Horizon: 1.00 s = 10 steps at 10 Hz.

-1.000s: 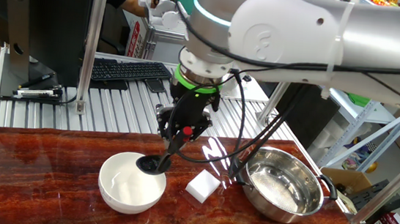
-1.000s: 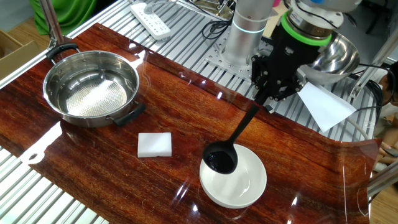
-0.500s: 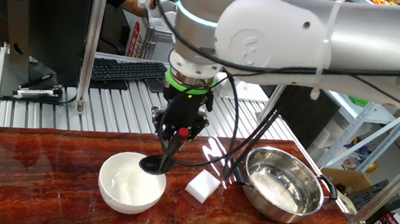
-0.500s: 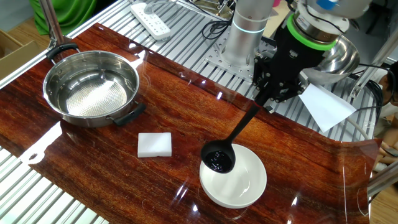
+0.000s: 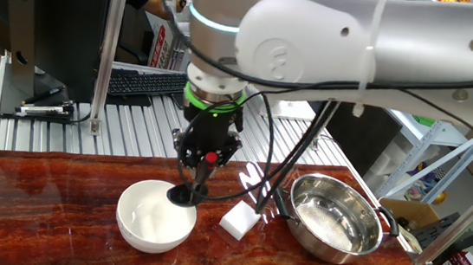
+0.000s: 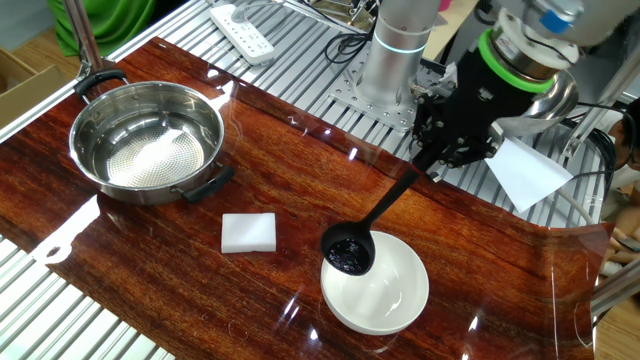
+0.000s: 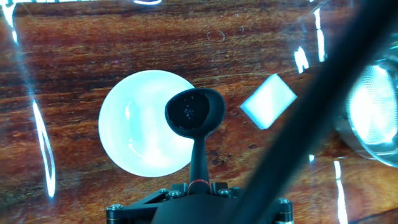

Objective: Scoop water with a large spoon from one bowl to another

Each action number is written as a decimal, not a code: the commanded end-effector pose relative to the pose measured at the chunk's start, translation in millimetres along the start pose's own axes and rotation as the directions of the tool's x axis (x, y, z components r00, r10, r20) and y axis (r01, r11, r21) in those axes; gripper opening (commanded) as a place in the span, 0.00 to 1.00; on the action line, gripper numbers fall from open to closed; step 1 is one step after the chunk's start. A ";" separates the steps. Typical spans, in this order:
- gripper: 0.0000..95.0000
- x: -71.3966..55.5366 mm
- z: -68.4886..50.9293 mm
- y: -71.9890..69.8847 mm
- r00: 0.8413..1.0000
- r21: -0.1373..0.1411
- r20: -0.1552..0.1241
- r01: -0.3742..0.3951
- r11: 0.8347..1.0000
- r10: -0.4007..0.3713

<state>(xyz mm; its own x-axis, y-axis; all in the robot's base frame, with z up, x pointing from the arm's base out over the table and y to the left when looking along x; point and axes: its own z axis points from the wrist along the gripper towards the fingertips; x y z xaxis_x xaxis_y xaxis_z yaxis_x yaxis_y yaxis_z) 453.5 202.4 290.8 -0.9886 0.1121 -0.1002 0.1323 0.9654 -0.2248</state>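
Large spoon [image 6: 368, 228] over white bowl [image 6: 385, 295]

Held by handle in gripper [image 6: 436, 158], clamped narrow. Cup poised above bowl's rim at ten o'clock in other fixed view. Steel bowl [image 6: 146, 142] well apart at ten o'clock on worktop [image 6: 290, 150]; white block [image 6: 248, 232] between.

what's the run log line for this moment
phase: pouring | tool: shut on ladle handle | ladle cup: over near rim of white bowl | steel bowl: apart, untouched | white block: between bowls
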 end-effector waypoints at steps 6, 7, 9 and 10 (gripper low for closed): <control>0.00 3.8 0.0 6.0 1.000 0.067 0.011 0.017 0.998 -0.018; 0.00 4.3 -0.1 6.7 1.000 0.070 0.012 0.016 0.997 -0.017; 0.00 6.5 -1.0 8.7 1.000 0.092 0.017 0.022 0.996 -0.024; 0.00 7.2 -1.2 9.5 1.000 0.096 0.019 0.023 0.995 -0.025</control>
<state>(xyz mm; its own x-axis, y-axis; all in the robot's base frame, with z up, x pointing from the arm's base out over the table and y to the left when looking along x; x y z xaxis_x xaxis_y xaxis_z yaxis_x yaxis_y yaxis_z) 447.2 213.5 289.2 -0.9901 0.0840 -0.1126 0.1163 0.9397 -0.3217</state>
